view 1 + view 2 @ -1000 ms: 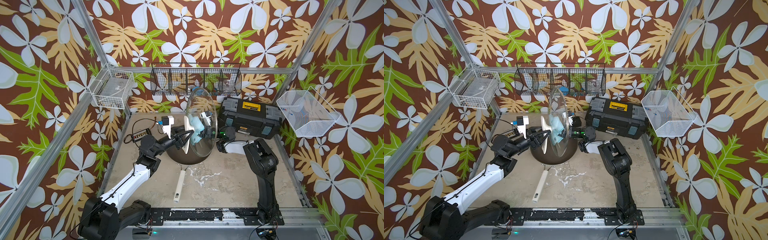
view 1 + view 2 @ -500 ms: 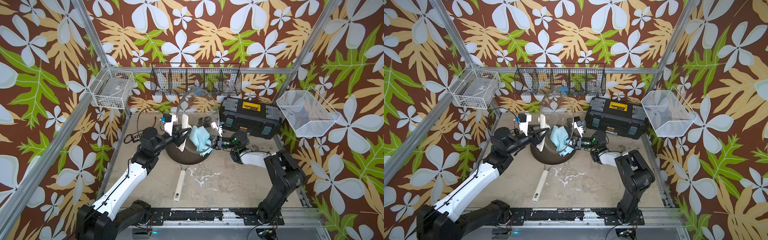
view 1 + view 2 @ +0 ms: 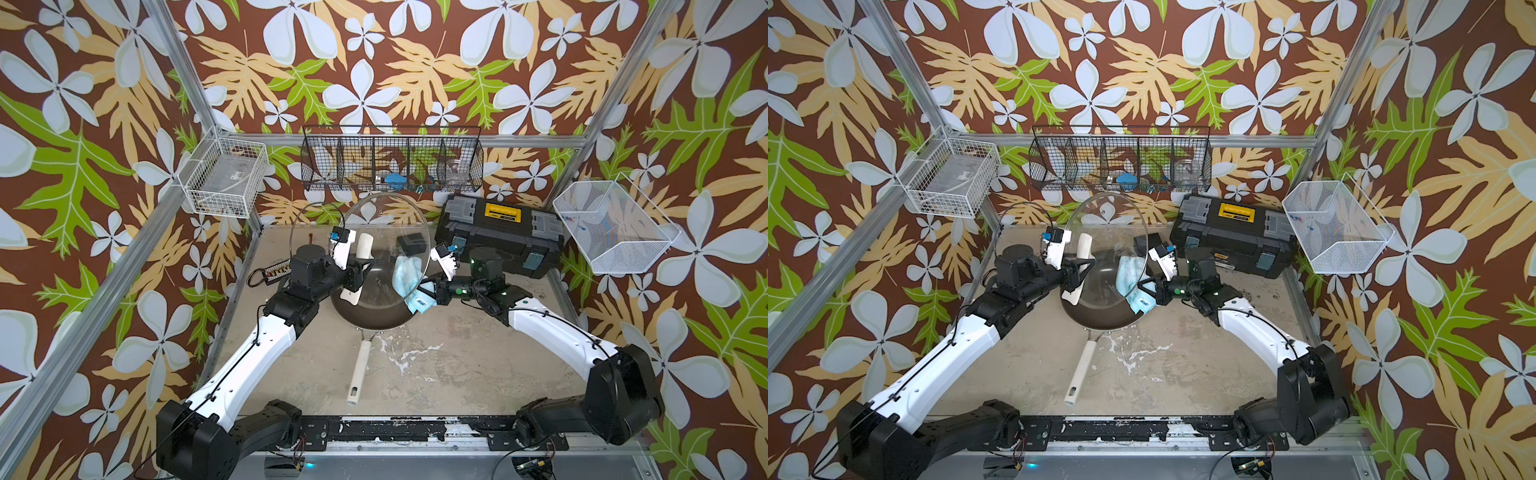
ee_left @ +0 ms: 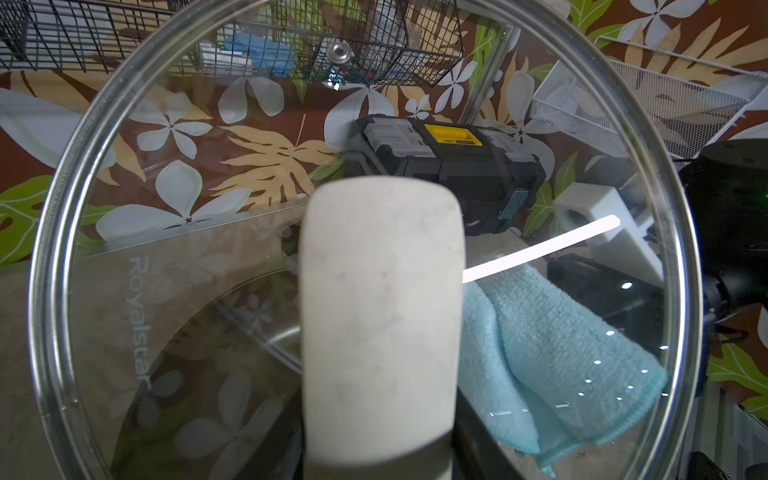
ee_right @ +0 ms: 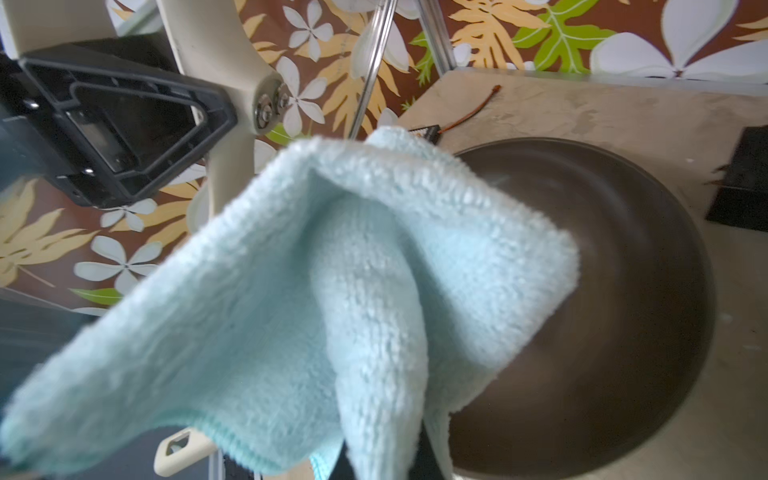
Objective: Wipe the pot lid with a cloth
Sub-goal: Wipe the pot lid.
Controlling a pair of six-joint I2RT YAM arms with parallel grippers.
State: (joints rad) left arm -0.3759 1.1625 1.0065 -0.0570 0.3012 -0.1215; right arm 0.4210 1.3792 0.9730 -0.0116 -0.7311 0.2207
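Note:
The pot lid (image 3: 374,232) (image 3: 1108,224) stands upright on edge above the dark frying pan (image 3: 370,316). My left gripper (image 3: 359,272) (image 3: 1077,270) is shut on its cream bar handle (image 4: 382,311), which hides the jaws in the left wrist view. The light blue cloth (image 3: 405,276) (image 3: 1128,274) (image 4: 561,332) lies against the lid's far face near its lower rim. My right gripper (image 3: 428,289) (image 3: 1148,293) is shut on the cloth (image 5: 332,291), which covers its jaws in the right wrist view.
The pan's long cream handle (image 3: 359,365) points toward the front edge. A black toolbox (image 3: 503,232) stands at the back right. A black wire basket (image 3: 392,164) hangs on the back wall, with white wire baskets at left (image 3: 226,178) and right (image 3: 611,226).
The left gripper has turned the lid from edge-on to face-on. The right arm has swung out to the right, and the cloth has slid from the lid's middle down to its lower right rim.

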